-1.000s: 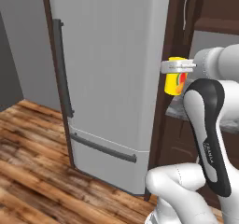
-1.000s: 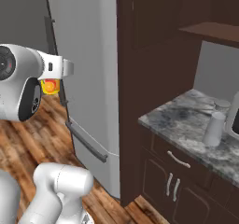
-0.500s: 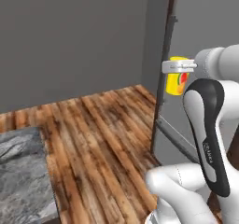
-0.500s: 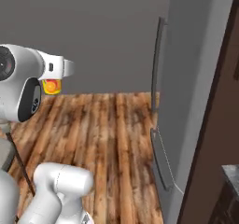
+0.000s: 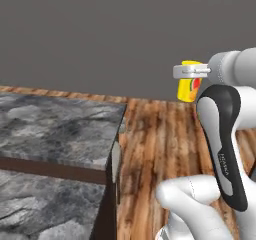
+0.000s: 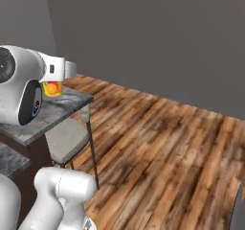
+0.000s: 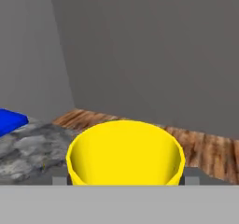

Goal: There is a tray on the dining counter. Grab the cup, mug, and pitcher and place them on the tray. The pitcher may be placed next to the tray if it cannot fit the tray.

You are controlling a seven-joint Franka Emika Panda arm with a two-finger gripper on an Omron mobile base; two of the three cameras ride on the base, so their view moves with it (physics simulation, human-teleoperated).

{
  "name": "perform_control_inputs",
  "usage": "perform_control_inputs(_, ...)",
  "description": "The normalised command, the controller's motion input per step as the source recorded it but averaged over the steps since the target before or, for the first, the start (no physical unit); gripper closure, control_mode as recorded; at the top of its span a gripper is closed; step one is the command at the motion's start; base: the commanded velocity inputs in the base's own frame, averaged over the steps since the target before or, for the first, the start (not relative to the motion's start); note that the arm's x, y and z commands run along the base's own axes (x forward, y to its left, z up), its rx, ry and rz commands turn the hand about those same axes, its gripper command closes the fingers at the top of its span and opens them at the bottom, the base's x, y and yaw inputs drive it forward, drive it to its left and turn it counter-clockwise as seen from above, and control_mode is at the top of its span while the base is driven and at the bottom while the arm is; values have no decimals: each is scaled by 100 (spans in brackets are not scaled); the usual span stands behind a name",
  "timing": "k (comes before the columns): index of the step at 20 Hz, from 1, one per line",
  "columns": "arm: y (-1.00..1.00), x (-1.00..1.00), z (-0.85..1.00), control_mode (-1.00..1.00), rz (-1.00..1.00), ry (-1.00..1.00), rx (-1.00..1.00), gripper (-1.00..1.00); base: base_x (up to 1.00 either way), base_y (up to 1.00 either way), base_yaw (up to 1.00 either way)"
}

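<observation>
The yellow cup (image 5: 188,87), with a red mark on its side, hangs in the air with my gripper (image 5: 190,72) shut on it near its rim. In the right base view the cup (image 6: 51,88) peeks out under the white hand. From the hand view I look down into the cup (image 7: 125,150), with my gripper (image 7: 123,179) around it. A corner of the blue tray (image 7: 10,121) lies at the far left on the dining counter (image 7: 32,148). The counter's grey marbled end (image 5: 55,129) is to the cup's left. The mug and pitcher are out of view.
A stool with a grey seat (image 6: 66,137) and thin dark legs stands under the counter's end (image 6: 60,110). Wooden floor (image 6: 162,147) stretches to the right up to a plain grey wall (image 5: 100,34).
The whole picture has swung: the camera has moved, so the fridge and dark cabinets have left the views and the counter, floor and wall have come in. The cup stays in the gripper.
</observation>
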Motion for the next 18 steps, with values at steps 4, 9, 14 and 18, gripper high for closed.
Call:
perform_control_inputs(4, 0, 0, 0, 100, 0, 0, 0, 100, 19, -21, 84)
perform_control_inputs(9, 0, 0, 0, 100, 0, 0, 0, 100, 29, -37, 68)
perform_control_inputs(14, 0, 0, 0, 100, 0, 0, 0, 100, 40, -87, 39)
perform_control_inputs(18, 0, 0, 0, 100, 0, 0, 0, 100, 41, -99, 45)
